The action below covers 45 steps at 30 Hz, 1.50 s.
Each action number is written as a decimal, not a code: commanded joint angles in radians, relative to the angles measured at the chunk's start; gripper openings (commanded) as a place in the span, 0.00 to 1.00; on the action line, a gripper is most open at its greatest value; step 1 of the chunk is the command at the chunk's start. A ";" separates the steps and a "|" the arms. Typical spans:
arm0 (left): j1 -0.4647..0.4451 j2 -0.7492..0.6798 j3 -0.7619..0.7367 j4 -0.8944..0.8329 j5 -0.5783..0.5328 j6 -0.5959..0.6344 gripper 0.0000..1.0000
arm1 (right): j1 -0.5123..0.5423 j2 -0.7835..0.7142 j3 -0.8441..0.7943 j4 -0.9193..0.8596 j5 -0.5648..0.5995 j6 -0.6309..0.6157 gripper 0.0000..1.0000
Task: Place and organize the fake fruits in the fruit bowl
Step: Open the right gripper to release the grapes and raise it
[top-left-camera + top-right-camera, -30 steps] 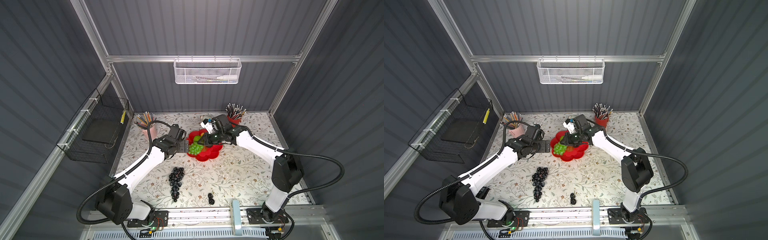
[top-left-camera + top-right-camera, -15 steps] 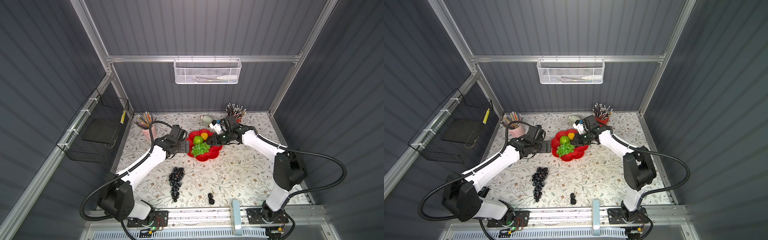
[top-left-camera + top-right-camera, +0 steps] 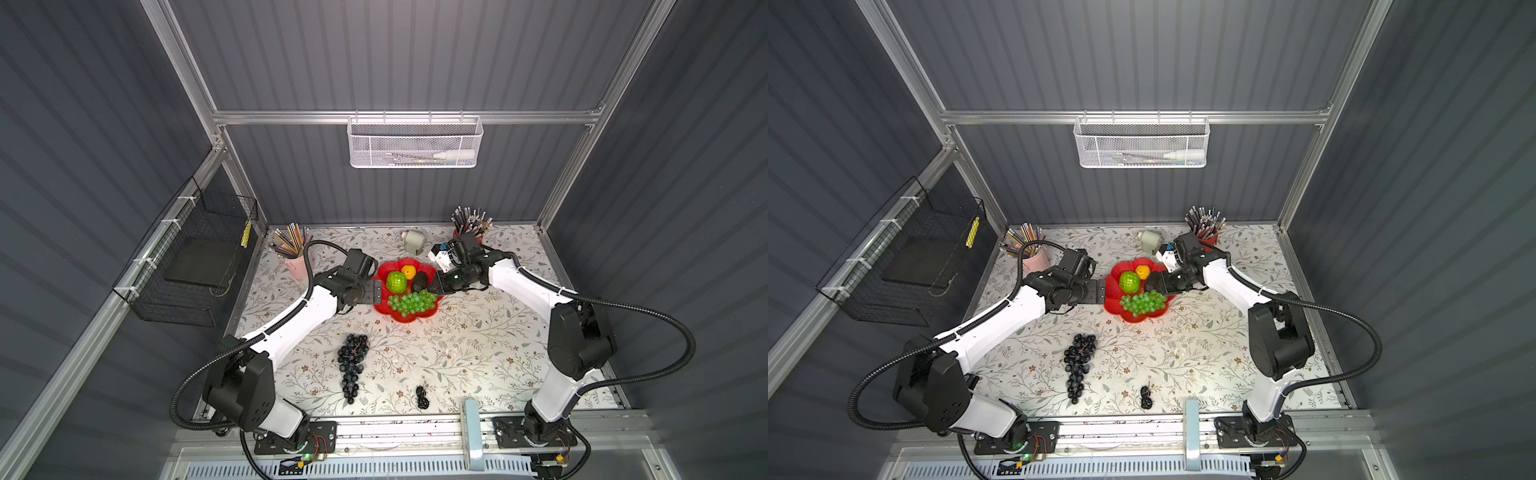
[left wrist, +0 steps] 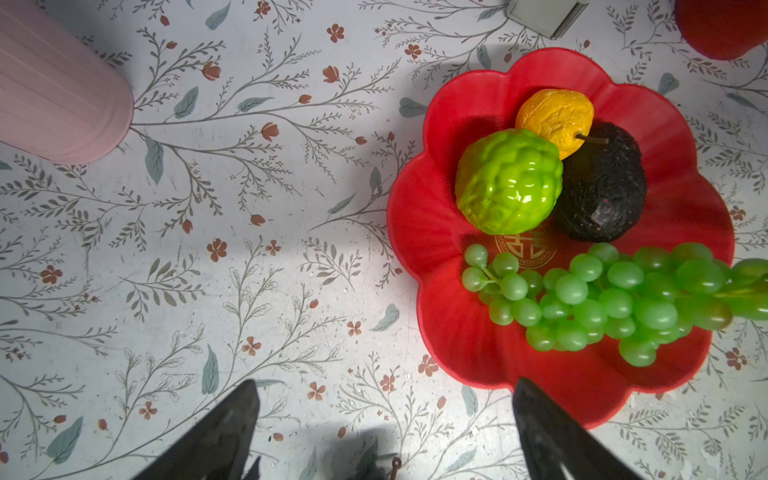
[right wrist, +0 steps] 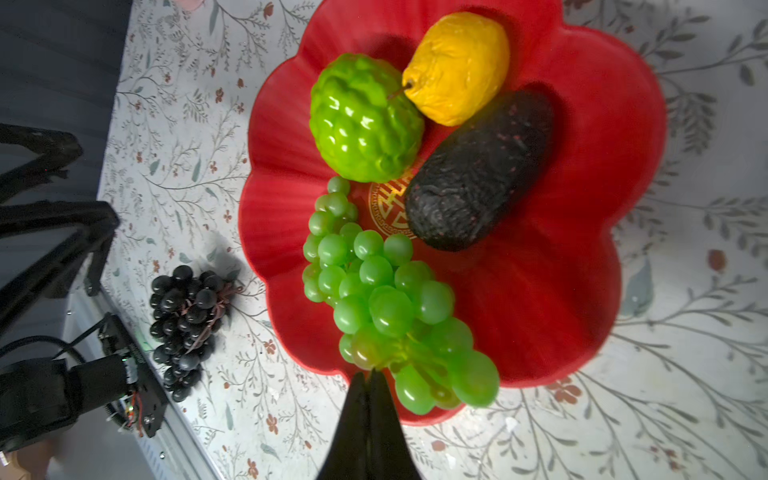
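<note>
R claw [image 5: 370, 375] pinched shut at translucent green grapes [image 5: 374, 291], L claw [image 4: 384, 381] wide, glossy red petal-rim bowl [image 5: 561, 291]

Bare table [image 3: 457, 353] rings the black grape bunch [image 3: 351, 368]; left arm [image 3: 307, 316] and right arm [image 3: 523, 286] flank fruit bowl [image 3: 405, 318]

My fruit bowl [image 4: 432, 232] reads glossy red, with a gold emblem [image 4: 525, 249] at its centre. I see a lime-green knobbly ball [image 4: 509, 180], a yellow-orange pear-like fruit [image 4: 555, 116], a black bumpy oval [image 4: 602, 191] flecked with red, and translucent green grapes [image 4: 615, 299]. The long grape bunch [image 3: 352, 365] is black-purple, the tiny cluster [image 3: 422, 397] black. My table cover [image 3: 457, 340] is white, printed with grey-green sprigs and rust-red flowers. One pencil cup [image 3: 297, 268] is pink.
</note>
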 commanded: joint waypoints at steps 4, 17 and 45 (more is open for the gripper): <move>0.003 0.015 0.039 -0.018 0.016 -0.009 0.95 | -0.009 0.055 0.055 -0.025 0.087 -0.066 0.00; 0.003 0.016 0.031 -0.018 0.021 0.000 0.95 | -0.009 0.109 0.123 0.005 0.176 -0.092 0.00; 0.002 -0.001 0.021 -0.245 0.236 0.018 0.95 | 0.001 0.119 0.194 -0.021 0.244 -0.128 0.68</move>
